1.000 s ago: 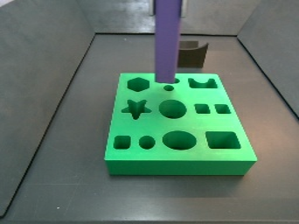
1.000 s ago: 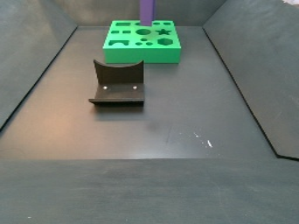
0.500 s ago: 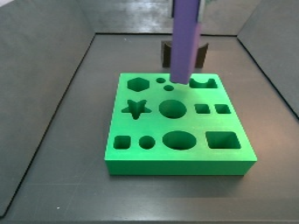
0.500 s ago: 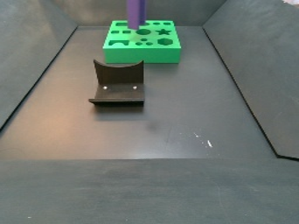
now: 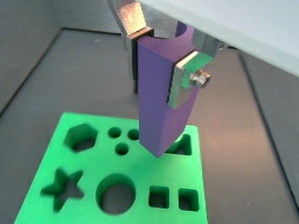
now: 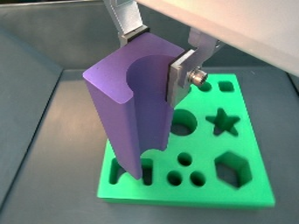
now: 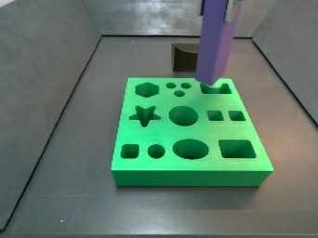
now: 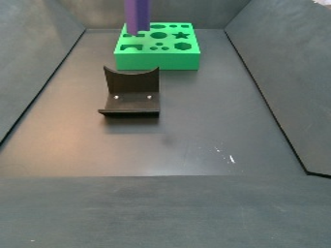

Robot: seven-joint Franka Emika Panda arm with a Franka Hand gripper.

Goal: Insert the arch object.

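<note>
**Task stage: arch object carried above the board, insertion not yet made.** The jaws hang over the far edge of the green board (image 7: 187, 165). They are closed on the upper part of the arch object (image 5: 158, 96), a tall purple bar with a rounded groove down one face (image 6: 122, 114). In both wrist views the silver fingers (image 5: 184, 79) press against opposite faces of the bar.

In a side view the bar (image 7: 215, 42) hangs upright, its lower end at the arch-shaped hole (image 7: 218, 88) near the board's 1 o'clock corner. Whether the tip has entered the hole cannot be told. Most of the bar's length is clear above the board, so it is judged unseated.

What appears done is the pick-up and the carry to the board. What is left is fine alignment of the groove with the hole's profile, then lowering and release.

The fixture (image 8: 130, 92) stands apart on the table (image 8: 207, 145), with nothing in it. In the side view from the board's front it shows at 12 o'clock beyond the board (image 7: 187, 56).

No brand, label or writing can be read on any item.
</note>
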